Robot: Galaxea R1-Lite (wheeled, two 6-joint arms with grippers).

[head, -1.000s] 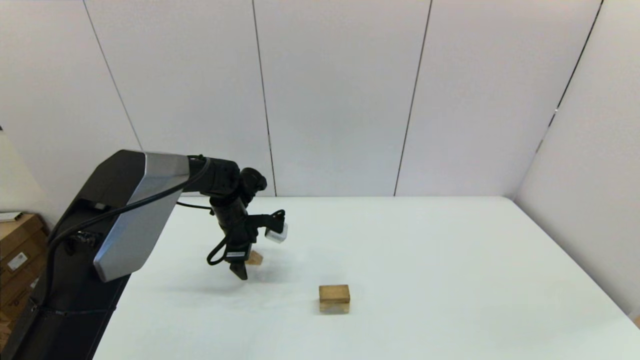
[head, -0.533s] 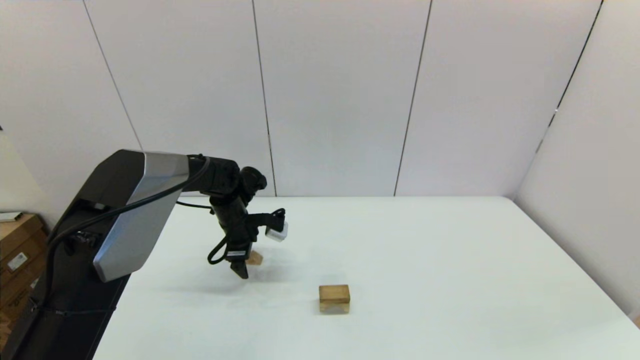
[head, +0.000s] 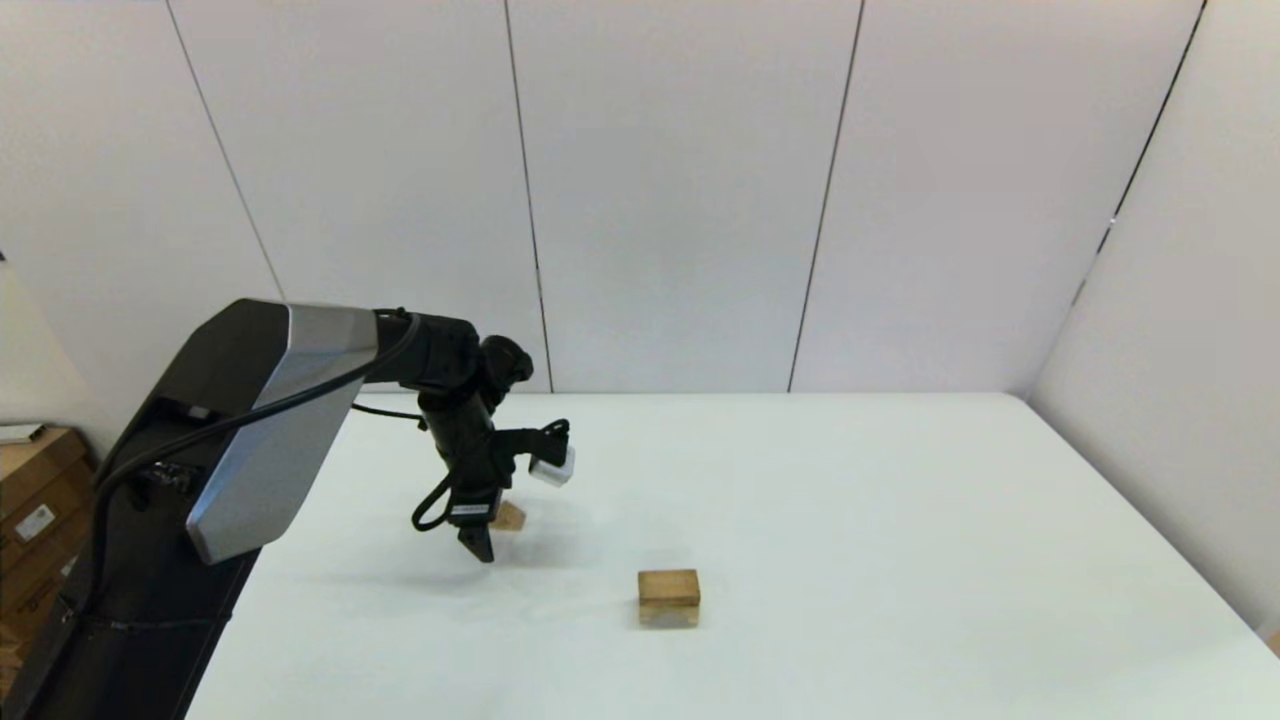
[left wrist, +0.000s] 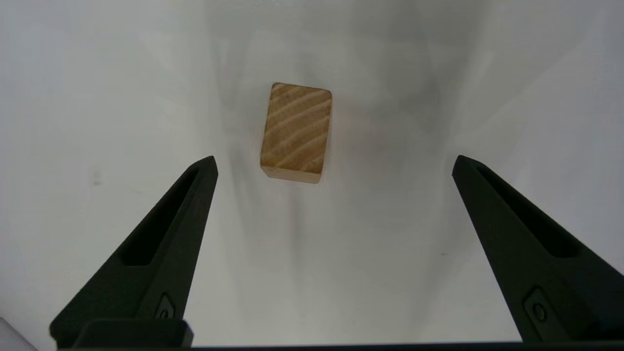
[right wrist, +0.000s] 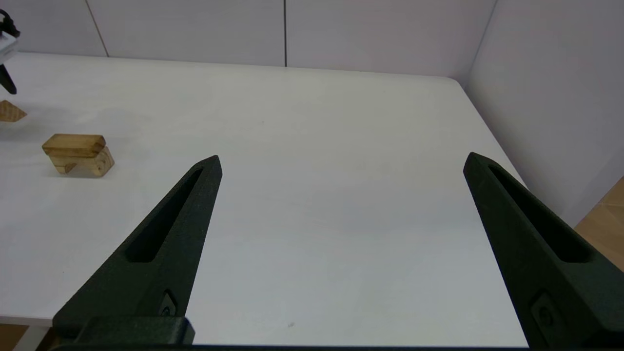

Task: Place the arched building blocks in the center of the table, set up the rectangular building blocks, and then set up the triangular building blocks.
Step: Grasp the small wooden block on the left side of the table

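Left gripper (left wrist: 334, 163) hangs over the left side of the table (head: 850, 500), fingers spread wide and holding nothing. Directly below, between the tips but nearer one of them, the triangular building blocks (left wrist: 296, 132) lies on the surface, untouched. Nearer the front edge, toward the middle, the rectangular building blocks (right wrist: 74, 145) rests on the arched building blocks (right wrist: 90, 165). Right gripper (right wrist: 341, 161) idles wide apart, empty, off to the right.

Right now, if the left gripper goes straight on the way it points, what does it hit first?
The left gripper, fingers wide open, points down at the table. The triangular block lies slightly beyond the fingertips, so it would probably meet bare tabletop first, though depth is hard to judge.
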